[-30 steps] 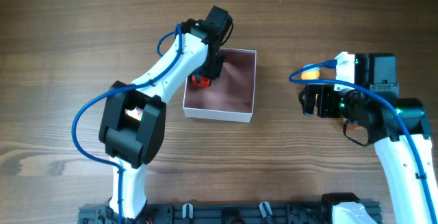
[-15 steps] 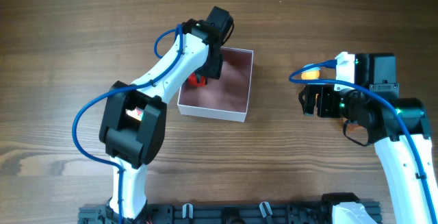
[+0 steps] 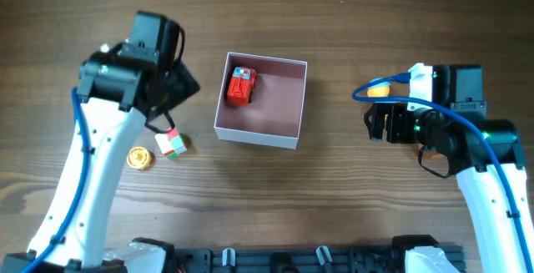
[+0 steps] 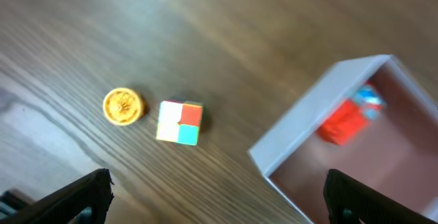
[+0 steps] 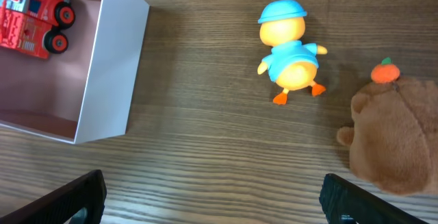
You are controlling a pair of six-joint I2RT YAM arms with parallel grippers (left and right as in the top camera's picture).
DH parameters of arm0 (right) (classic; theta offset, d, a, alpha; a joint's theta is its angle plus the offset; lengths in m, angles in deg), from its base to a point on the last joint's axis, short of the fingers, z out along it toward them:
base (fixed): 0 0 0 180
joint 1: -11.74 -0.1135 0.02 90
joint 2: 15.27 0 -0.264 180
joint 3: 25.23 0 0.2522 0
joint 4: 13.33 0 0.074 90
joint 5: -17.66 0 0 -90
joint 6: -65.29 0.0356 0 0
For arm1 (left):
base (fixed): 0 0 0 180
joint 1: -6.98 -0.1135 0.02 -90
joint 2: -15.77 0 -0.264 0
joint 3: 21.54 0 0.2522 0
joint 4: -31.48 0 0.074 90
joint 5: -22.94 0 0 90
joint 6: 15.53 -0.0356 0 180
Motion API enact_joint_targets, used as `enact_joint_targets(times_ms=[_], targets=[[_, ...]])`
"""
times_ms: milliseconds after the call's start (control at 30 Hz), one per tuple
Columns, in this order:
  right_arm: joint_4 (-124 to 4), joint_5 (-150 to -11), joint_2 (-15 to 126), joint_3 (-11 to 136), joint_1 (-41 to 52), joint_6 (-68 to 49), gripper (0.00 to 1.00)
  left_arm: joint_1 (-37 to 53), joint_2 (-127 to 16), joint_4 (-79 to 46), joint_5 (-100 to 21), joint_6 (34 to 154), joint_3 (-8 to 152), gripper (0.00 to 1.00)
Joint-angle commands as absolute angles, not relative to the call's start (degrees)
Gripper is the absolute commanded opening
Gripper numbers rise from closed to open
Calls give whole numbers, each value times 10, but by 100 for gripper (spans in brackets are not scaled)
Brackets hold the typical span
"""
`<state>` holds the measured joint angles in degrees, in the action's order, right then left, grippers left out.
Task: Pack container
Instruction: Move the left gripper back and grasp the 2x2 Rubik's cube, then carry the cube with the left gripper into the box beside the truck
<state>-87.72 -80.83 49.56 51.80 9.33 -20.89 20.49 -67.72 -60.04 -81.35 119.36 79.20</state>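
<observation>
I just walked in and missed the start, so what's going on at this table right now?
A robot is packing small toys into a white box. A red toy truck lies inside it. The left gripper is open and empty, above a coloured cube and a gold disc that lie left of the box. The right gripper is open too, over a toy duck and a brown plush, both outside the box.

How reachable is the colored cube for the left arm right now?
Probably reachable, yes: the cube lies in the open beside a gold coin, with the open left tool above it and nothing between.
</observation>
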Motion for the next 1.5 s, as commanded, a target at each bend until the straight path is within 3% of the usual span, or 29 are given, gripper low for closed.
enact_joint_targets(times_ms=[0,100,367,667,867,967,1200,1300,1367,1467], targets=[[-877,-799,497,530,94,-201,100,180,-669,-569,-819,1218,665,100],[-878,-799,497,530,94,-201,100,151,-669,-502,-798,1213,571,100],[-878,-799,497,530,94,-201,100,84,-681,-283,-651,979,431,100],[-880,-799,497,530,94,-201,100,82,-775,-222,-665,971,427,100],[-880,-799,497,530,94,-201,100,82,-775,-231,-665,972,427,66],[-880,-799,497,530,94,-201,100,82,-775,-235,-665,972,427,63],[-880,-799,497,530,94,-201,100,82,-772,-239,-665,972,437,42],[-880,-799,497,530,94,-201,100,88,-757,-288,-665,971,510,27],[-878,-799,497,530,94,-201,100,112,-742,-346,-665,971,602,11],[-878,-799,497,530,94,-201,100,184,-731,-382,-669,941,718,8]])
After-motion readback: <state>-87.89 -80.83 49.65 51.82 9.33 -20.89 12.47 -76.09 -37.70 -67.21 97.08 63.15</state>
